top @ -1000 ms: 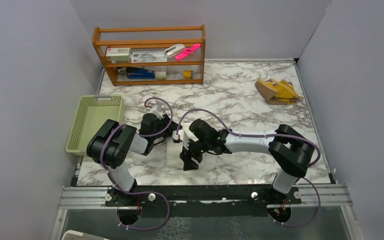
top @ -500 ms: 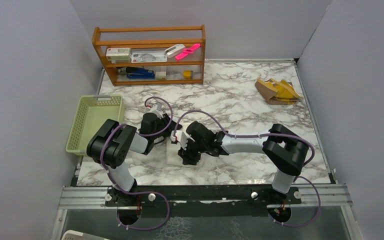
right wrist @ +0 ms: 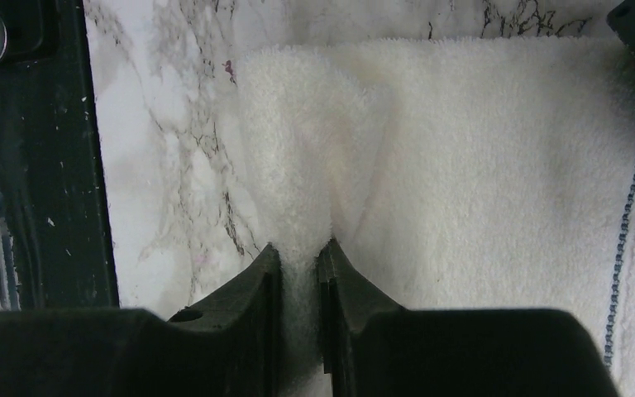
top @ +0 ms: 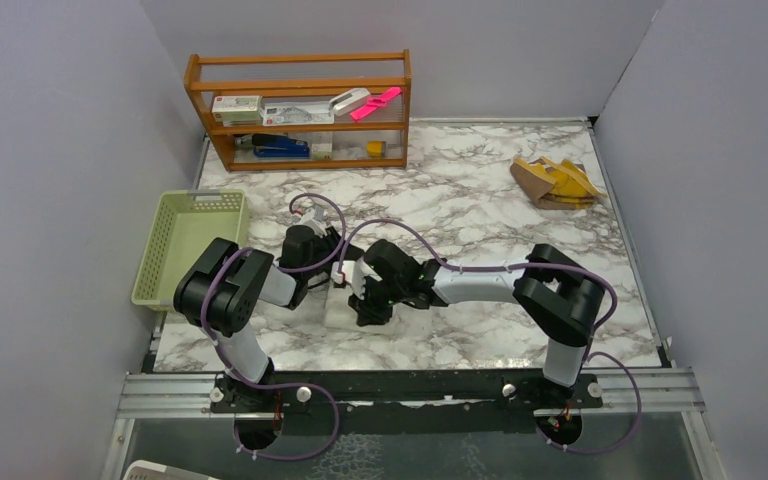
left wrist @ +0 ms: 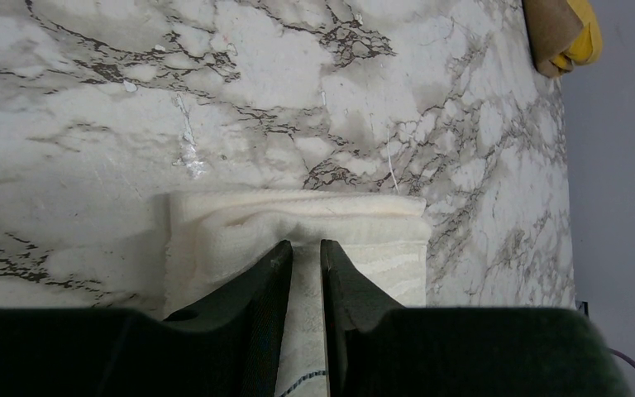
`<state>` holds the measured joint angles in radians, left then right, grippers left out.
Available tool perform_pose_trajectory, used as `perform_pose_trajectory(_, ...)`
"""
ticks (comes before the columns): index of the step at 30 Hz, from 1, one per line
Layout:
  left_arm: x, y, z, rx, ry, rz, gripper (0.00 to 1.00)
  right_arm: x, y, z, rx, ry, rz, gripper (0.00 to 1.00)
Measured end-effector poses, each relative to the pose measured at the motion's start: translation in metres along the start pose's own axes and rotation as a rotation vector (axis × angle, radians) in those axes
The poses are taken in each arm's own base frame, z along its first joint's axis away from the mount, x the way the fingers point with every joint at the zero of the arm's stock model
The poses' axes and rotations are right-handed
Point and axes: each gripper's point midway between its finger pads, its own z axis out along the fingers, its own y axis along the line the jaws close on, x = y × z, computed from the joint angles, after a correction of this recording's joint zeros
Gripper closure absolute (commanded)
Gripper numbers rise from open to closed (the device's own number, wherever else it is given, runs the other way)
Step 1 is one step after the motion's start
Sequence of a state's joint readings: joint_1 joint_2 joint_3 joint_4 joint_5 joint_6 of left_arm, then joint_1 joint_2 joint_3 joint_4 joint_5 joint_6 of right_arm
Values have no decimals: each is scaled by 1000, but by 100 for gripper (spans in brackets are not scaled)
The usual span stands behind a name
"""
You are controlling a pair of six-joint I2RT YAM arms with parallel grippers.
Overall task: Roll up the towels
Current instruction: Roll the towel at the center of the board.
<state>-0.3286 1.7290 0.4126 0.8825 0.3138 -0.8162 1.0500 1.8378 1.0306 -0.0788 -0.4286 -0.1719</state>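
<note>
While white towel (top: pixel 336 315) lies mid-frame on tabletop (top: pixel 480 200), long axis vertical: left fingers (left wrist: pixel 269 281) clamp upper end, right fingers (right wrist: pixel 260 289) clamp lower end.

No legible txt; print on shelf (top: pixel 298 108) boxes (top: pixel 237 104) too small to read.

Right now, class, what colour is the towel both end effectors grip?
White towel with a dark blue stripe; best in the right wrist view.
</note>
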Motion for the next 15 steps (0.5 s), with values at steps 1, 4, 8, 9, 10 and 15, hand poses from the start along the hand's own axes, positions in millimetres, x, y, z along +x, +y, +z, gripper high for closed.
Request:
perform_pose_trajectory(1, 0, 0, 0, 0, 0, 0, 75, 0, 1, 0, -6, -1, -4, 79)
perform_pose_trajectory(4, 1, 1, 0, -3, 3, -1, 75, -1, 3, 1, -21, -3, -16, 74)
perform_pose_trajectory(8, 1, 2, 1, -3, 3, -1, 75, -3, 8, 2, -56, -10, -22, 70)
perform_pose_trajectory(9, 1, 1, 1, -3, 2, -2, 75, -3, 9, 2, -63, -12, -24, 70)
perform_pose_trajectory(10, 1, 1, 1, -3, 2, -1, 75, -3, 10, 2, -72, -13, -25, 70)
perform_pose_trajectory(15, 1, 2, 1, -3, 2, -2, 75, -4, 16, 4, -110, -21, -41, 70)
